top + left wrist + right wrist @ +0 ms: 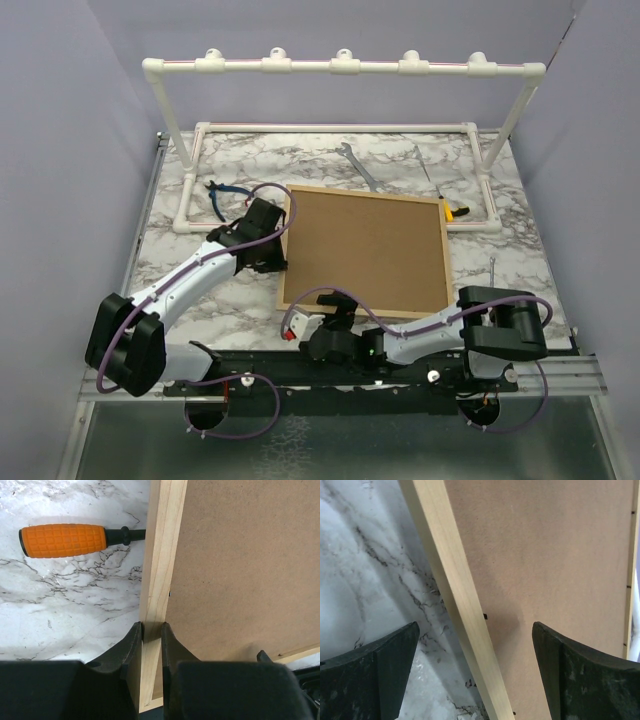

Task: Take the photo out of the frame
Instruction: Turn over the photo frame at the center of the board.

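Marble tabletop (520,260), face-down frame (365,250)

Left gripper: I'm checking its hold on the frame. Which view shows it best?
Left wrist view: the left gripper, close up, pinches the frame's light-wood edge. The top view shows it small at the frame's left edge, fingertips unclear. The right wrist view misses it.
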